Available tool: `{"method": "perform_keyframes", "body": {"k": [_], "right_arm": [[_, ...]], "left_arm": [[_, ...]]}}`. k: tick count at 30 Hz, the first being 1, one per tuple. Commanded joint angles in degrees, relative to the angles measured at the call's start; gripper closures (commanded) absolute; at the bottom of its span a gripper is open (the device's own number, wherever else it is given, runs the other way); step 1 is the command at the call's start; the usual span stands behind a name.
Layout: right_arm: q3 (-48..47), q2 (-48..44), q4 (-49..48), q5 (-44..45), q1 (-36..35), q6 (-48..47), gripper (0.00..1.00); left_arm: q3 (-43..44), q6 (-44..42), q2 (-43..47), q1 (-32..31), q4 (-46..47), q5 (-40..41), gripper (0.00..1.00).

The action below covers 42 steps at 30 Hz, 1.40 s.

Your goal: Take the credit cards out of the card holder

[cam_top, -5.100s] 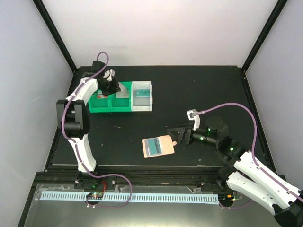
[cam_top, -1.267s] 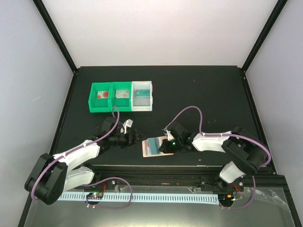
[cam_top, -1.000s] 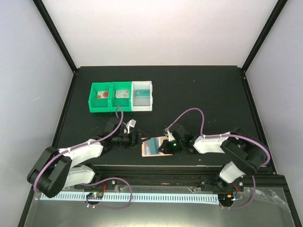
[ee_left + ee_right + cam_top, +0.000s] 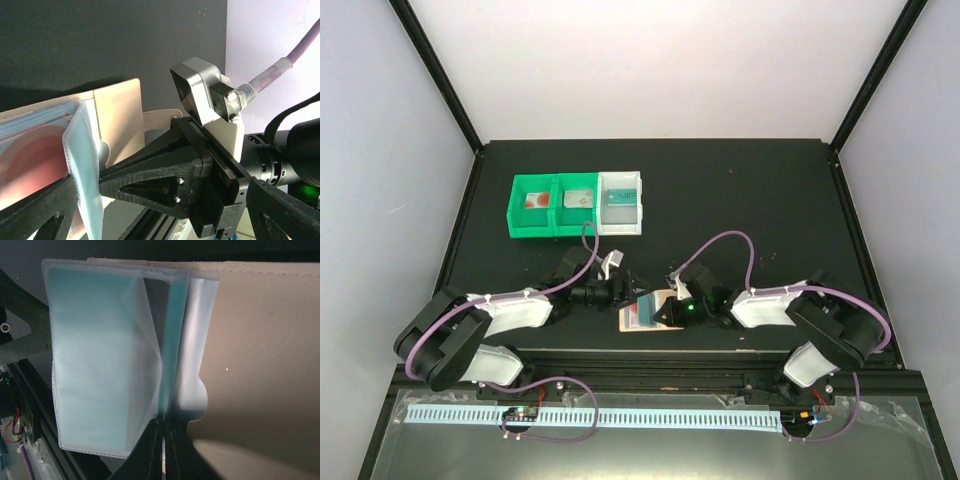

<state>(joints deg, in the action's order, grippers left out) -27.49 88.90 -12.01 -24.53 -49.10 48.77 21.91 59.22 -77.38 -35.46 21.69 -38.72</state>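
The card holder (image 4: pixel 638 318) is found lying open on the table (image 4: pixel 760 200), near its front edge and squarely between the two hands. The right hand (image 4: pixel 668 310) is seen with its fingers brought together, their tips set down at the spine-side edge of a clear sleeve (image 4: pixel 140 330). Whether a leaf of that sleeve is nipped between them cannot be told. The left hand (image 4: pixel 623 293) is held wide apart and grips nothing. It is placed low at the holder's left edge, and the raised sleeve stands just inside its near finger.

A teal card (image 4: pixel 95 355) is seen lodged in that sleeve. Other credit cards (image 4: pixel 578 199) are seen in the green bin (image 4: pixel 516 228) and the white bin (image 4: pixel 620 226) at the far left, well apart from the holder.

The coming move is judged to turn on one relation. The sleeve's free edge is turned towards the left hand, while the spine side is pinned by the right. The card's long axis is laid across the line joining the hands, so one long edge is offered to the open fingers. The left hand is therefore judged the nearer and better placed for the pull. Which side of the sleeve is open cannot be told.
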Motion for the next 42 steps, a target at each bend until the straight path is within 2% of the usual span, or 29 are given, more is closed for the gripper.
{"method": "perform_keyframes", "body": {"k": [1, 12, 19, 30, 33, 37, 42], "right_arm": [[0.8, -1.8, 1.6, 0.6, -0.3, -0.3, 0.95], [2.3, -7.1, 2.0, 4.0, -0.3, 0.7, 0.81], [3.6, -12.1, 3.8, 7.9, -0.2, 1.1, 0.78], [6.6, -27.6, 12.6, 19.5, -0.2, 1.1, 0.76], [6.4, -29.6, 13.9, 20.3, -0.2, 0.9, 0.76], [6.2, -30.0, 14.0, 19.8, -0.2, 0.5, 0.75], [5.8, -27.8, 12.9, 18.3, -0.2, 0.1, 0.75]], "left_arm": [[2.3, 1.5, -0.5, -1.2, 3.1, -1.0, 0.06], [3.8, 3.2, -2.9, -3.7, 4.9, -0.6, 0.05], [6.2, 4.6, -5.4, -6.1, 7.0, -0.4, 0.05], [8.7, 4.3, -8.0, -9.0, 6.9, 0.4, 0.06], [8.8, 3.3, -7.3, -9.0, 5.6, 1.2, 0.08], [10.1, -0.4, -5.8, -8.9, -1.3, 3.7, 0.11], [10.3, -3.3, -4.0, -8.7, -7.2, 7.2, 0.25]]}}
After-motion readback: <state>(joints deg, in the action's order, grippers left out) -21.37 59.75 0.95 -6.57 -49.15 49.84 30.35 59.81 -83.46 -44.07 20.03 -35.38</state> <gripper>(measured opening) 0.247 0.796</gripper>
